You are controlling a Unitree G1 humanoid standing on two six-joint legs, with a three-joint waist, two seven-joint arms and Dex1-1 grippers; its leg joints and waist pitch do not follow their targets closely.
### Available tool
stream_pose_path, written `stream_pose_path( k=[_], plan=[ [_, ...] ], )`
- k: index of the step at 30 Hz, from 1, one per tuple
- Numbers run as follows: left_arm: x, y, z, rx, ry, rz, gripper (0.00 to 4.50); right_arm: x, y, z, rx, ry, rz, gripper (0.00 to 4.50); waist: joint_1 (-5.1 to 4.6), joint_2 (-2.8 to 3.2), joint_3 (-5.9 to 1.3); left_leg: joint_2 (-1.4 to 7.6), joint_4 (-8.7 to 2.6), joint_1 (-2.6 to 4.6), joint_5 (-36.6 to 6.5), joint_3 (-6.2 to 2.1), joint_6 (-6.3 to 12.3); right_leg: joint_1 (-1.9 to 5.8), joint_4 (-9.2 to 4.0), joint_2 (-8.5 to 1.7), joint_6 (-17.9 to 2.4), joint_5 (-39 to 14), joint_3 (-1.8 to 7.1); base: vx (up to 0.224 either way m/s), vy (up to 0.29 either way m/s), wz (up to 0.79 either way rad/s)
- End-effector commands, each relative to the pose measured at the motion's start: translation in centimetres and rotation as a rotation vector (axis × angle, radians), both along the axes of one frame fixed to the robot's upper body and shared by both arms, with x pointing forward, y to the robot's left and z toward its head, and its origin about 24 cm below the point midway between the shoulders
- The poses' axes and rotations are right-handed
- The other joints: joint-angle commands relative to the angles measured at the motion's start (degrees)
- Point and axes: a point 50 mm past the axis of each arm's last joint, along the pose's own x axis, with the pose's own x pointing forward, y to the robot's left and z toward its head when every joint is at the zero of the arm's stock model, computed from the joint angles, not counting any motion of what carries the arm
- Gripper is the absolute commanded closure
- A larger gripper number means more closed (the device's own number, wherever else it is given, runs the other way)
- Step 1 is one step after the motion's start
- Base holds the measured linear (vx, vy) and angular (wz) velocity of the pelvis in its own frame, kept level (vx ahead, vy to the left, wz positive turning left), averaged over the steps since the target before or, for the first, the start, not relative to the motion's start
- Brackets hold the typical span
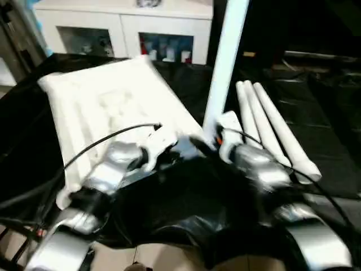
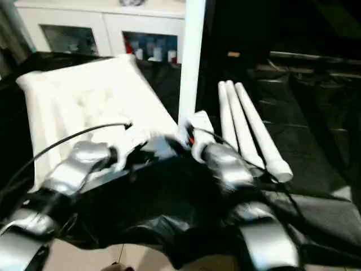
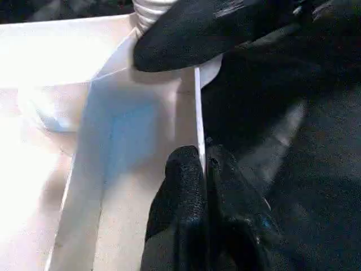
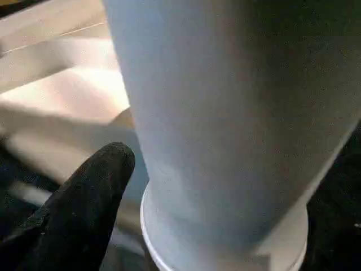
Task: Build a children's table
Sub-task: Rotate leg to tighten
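The white tabletop (image 1: 113,107) lies underside up on black sheeting. One white leg (image 1: 225,62) stands upright at its near right corner. Three more legs (image 1: 271,124) lie side by side to the right. My left gripper (image 3: 202,155) is shut on the tabletop's thin rim (image 3: 197,107) close to that corner. My right gripper (image 1: 217,138) sits at the base of the upright leg (image 4: 225,113). Its one visible finger (image 4: 96,186) stands slightly off the leg, so it is open. In the left wrist view a right-gripper finger (image 3: 192,34) lies beside the leg's ribbed end (image 3: 152,8).
A white cabinet (image 1: 124,28) with glass doors stands behind the tabletop. Black sheeting (image 1: 316,101) covers the surface all around. A black cable (image 1: 101,141) runs over my left forearm. Light floor (image 1: 146,257) shows at the near edge.
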Motion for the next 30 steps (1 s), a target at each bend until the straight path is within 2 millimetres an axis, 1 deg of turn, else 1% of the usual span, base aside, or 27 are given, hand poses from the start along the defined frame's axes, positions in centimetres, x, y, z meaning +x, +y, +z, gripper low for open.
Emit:
stream_pose_path(
  k=[1,3,4,6,7,8,9,10,11,12,14,15,18,20,21,23,24,27,28,29,30],
  plan=[
    [-1.1,-1.8,0.0,-0.064,0.017,-0.136,4.5,-0.9,1.2,0.5,0.023,0.012,0.172,0.46,0.28,-0.5,-3.64,2.75,-3.66,0.58,-7.1,-0.78,4.58,2.57,-3.8,-4.61,-14.4,0.0,2.47,0.0,0.0,0.0],
    [-1.3,-1.5,0.0,-0.066,0.016,-0.161,4.5,-1.2,0.5,0.6,0.012,0.012,0.21,0.46,0.4,-0.52,-3.57,2.76,-3.66,0.63,-8.1,-0.7,4.48,2.36,-3.97,-4.7,-14.6,-1.7,2.47,0.0,0.0,0.0],
    [-1.5,-1.0,0.0,-0.054,0.023,-0.173,4.5,-1.6,-0.3,0.7,-0.001,0.032,0.257,0.46,0.45,-0.45,-3.5,2.79,-3.73,0.68,-8.6,-0.74,4.22,2.3,-4.08,-4.75,-14.6,-2.8,2.46,0.0,0.0,0.0],
    [-1.6,-0.7,0.0,-0.052,0.029,-0.188,4.5,-2.0,-0.9,0.9,-0.009,0.045,0.29,0.46,0.86,-0.65,-3.48,2.73,-3.72,0.8,-9.1,-0.7,3.69,2.4,-4.28,-4.65,-13.8,-4.9,2.52,0.0,0.0,0.0],
    [-1.7,-0.5,0.0,-0.052,0.033,-0.193,4.5,-2.2,-1.2,1.0,-0.011,0.048,0.304,0.46,0.89,-0.58,-3.49,2.77,-3.69,0.77,-9.1,-0.68,3.65,2.31,-4.24,-4.76,-13.8,-5.0,2.59,0.0,0.0,0.0],
    [-1.7,-0.4,0.0,-0.052,0.034,-0.197,4.5,-2.3,-1.4,1.1,-0.013,0.052,0.316,0.46,1.05,-0.64,-3.48,2.77,-3.71,0.78,-8.8,-0.67,3.56,2.27,-4.29,-4.74,-13.5,-5.3,2.62,0.0,0.0,0.0],
    [-1.8,-0.2,0.1,-0.053,0.04,-0.207,4.5,-2.6,-1.7,1.2,-0.016,0.063,0.341,0.61,1.22,-0.61,-3.53,2.78,-3.7,0.86,-8.6,-0.67,3.5,2.2,-4.29,-4.76,-13.5,-5.3,2.63,0.0,0.0,0.0],
    [-1.8,-0.2,0.1,-0.053,0.04,-0.207,4.5,-2.6,-1.7,1.2,-0.016,0.063,0.341,0.61,1.3,-0.64,-3.51,2.76,-3.73,0.8,-8.3,-0.69,3.5,2.28,-4.27,-4.72,-13.4,-5.1,2.63,0.0,0.0,0.0],
    [-2.0,-0.1,0.1,-0.053,0.049,-0.221,4.5,-2.9,-1.9,1.4,-0.017,0.072,0.365,0.78,1.27,-0.61,-3.58,2.79,-3.72,0.8,-7.9,-0.69,3.6,2.2,-4.13,-4.63,-13.6,-4.1,2.55,0.0,0.0,0.0],
    [-2.0,0.0,0.1,-0.053,0.052,-0.226,4.5,-3.0,-1.9,1.4,-0.018,0.076,0.371,0.78,1.34,-0.6,-3.58,2.8,-3.68,0.86,-7.9,-0.68,3.61,2.15,-4.12,-4.61,-13.6,-4.0,2.56,0.0,0.0,0.0],
    [-2.2,0.1,0.1,-0.05,0.062,-0.238,4.5,-3.1,-1.9,1.4,-0.02,0.08,0.381,0.97,1.34,-0.59,-3.63,2.78,-3.66,0.78,-7.5,-0.66,3.66,2.14,-4.03,-4.68,-13.9,-3.4,2.54,0.0,0.0,0.0],
    [-2.2,0.1,0.0,-0.048,0.065,-0.244,4.5,-3.2,-1.9,1.5,-0.023,0.083,0.386,1.05,1.38,-0.47,-3.58,2.75,-3.7,0.82,-7.8,-0.69,3.5,2.1,-4.09,-4.68,-13.9,-3.7,2.53,0.0,0.0,0.0],
    [-2.3,0.2,0.0,-0.046,0.067,-0.246,4.5,-3.3,-1.7,1.4,-0.027,0.091,0.391,1.25,1.34,-0.55,-3.55,2.73,-3.73,0.86,-8.5,-0.68,3.01,2.13,-4.25,-4.72,-13.7,-4.9,2.57,0.0,0.0,0.0],
    [-2.2,0.2,-0.1,-0.043,0.067,-0.243,4.5,-3.3,-1.5,1.4,-0.027,0.095,0.39,1.39,1.32,-0.51,-3.6,2.75,-3.74,0.88,-8.3,-0.71,2.84,2.13,-4.17,-4.69,-13.8,-4.6,2.56,0.0,0.0,0.0],
    [-2.2,0.2,-0.1,-0.043,0.066,-0.241,4.5,-3.3,-1.5,1.3,-0.028,0.096,0.387,1.51,1.31,-0.52,-3.6,2.75,-3.73,0.88,-8.2,-0.7,2.85,2.13,-4.15,-4.68,-13.8,-4.4,2.56,0.0,0.0,0.0],
    [-2.2,0.1,-0.1,-0.044,0.066,-0.235,4.5,-3.4,-1.4,1.2,-0.029,0.098,0.383,1.51,1.33,-0.54,-3.62,2.72,-3.69,0.84,-7.9,-0.69,2.92,2.17,-4.1,-4.71,-13.9,-3.8,2.57,0.0,0.0,0.0],
    [-2.2,0.0,-0.1,-0.046,0.064,-0.225,4.5,-3.4,-1.3,1.0,-0.028,0.096,0.37,1.59,1.34,-0.39,-3.6,2.71,-3.7,0.86,-8.1,-0.71,2.86,2.13,-4.12,-4.71,-13.9,-4.0,2.56,0.0,0.0,0.0],
    [-1.7,-0.3,-0.1,-0.058,0.057,-0.172,4.5,-3.2,-0.9,0.5,-0.015,0.09,0.299,1.7,1.12,-0.44,-3.5,2.72,-3.84,0.9,-8.7,-0.76,2.31,2.06,-4.22,-4.72,-13.7,-4.9,2.59,0.0,0.0,0.0],
    [-1.4,-0.5,0.0,-0.064,0.05,-0.145,4.5,-3.0,-0.8,0.1,-0.015,0.089,0.254,1.7,1.05,-0.47,-3.41,2.65,-3.89,0.96,-9.7,-0.78,1.88,2.02,-4.45,-4.78,-13.5,-6.6,2.64,0.0,0.0,0.0],
    [-1.0,-0.7,0.0,-0.071,0.044,-0.113,4.5,-2.7,-0.6,-0.3,-0.021,0.085,0.185,1.71,0.99,-0.36,-3.32,2.63,-3.94,1.04,-10.3,-0.76,1.62,1.91,-4.62,-4.82,-13.4,-7.8,2.69,0.0,0.0,0.0],
    [-0.7,-1.0,0.1,-0.075,0.041,-0.085,4.5,-2.4,-0.4,-0.6,-0.027,0.082,0.129,1.71,0.79,-0.35,-3.09,2.58,-4.11,1.16,-11.7,-0.78,0.59,1.7,-4.94,-4.92,-12.9,-10.9,2.76,0.0,0.0,0.0]
  ],
)
